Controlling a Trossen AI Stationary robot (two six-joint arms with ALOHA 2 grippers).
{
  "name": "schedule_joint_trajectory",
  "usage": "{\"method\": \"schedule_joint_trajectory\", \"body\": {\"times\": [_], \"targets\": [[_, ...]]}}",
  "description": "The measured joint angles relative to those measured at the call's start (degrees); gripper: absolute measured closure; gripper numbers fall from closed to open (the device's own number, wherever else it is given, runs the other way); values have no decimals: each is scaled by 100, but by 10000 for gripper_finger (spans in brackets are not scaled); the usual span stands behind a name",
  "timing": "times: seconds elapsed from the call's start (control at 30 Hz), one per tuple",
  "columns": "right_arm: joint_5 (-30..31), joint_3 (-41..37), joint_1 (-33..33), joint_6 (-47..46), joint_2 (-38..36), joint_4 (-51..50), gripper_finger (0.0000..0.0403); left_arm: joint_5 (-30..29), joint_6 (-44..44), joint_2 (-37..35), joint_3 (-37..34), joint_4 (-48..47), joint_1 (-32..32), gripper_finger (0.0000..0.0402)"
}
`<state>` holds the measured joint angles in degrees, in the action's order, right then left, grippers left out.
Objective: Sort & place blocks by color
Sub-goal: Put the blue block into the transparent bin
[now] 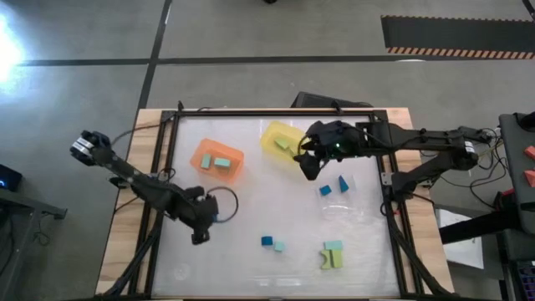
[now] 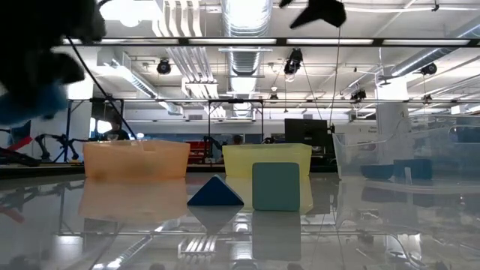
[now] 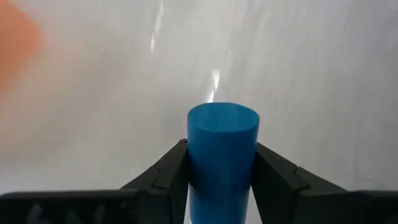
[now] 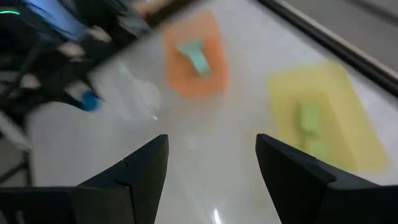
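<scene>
L gripper (image 3: pixel 221 171) is clamped on a blue cylinder (image 3: pixel 222 149), fingers (image 3: pixel 166 174) pressed to both its sides, held above the white table (image 1: pixel 251 201) at the left-centre, near side of the orange tray (image 1: pixel 219 160). R gripper (image 4: pixel 211 168) hangs w/ jaws wide apart and nothing between them, over the table by the yellow tray (image 1: pixel 280 140), at the far centre.

Blocks: two mint ones in the orange tray, yellow-green ones (image 4: pixel 309 118) in the yellow tray. Clear tray (image 2: pixel 405 154) sits right of centre w/ two blue blocks (image 1: pixel 325 191) in it. Loose on the near side: a blue wedge (image 2: pixel 215 193) just beside a mint cube (image 2: pixel 276 186), and further right a mint block (image 1: pixel 334 247) touching a yellow-green one (image 1: pixel 328 260).
</scene>
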<state>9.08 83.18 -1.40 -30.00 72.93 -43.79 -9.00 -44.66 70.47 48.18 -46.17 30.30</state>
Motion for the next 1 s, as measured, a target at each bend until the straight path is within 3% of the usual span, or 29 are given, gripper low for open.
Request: {"method": "schedule_joint_trajectory", "body": {"times": [0.2,0.43,0.73,1.0], "targets": [[2,-228,293,824,0,1955,170,-1253,100,-889,309,345,-501,282],[-61,-816,504,1569,4,4138,170,-2171,1164,-1490,376,2188,-948,282],[-201,-1246,517,1622,168,5566,170,-2294,2771,-1292,376,4852,-1312,282],[-399,-770,514,1626,692,5671,170,-2286,3048,-857,376,5495,-1421,282]]}}
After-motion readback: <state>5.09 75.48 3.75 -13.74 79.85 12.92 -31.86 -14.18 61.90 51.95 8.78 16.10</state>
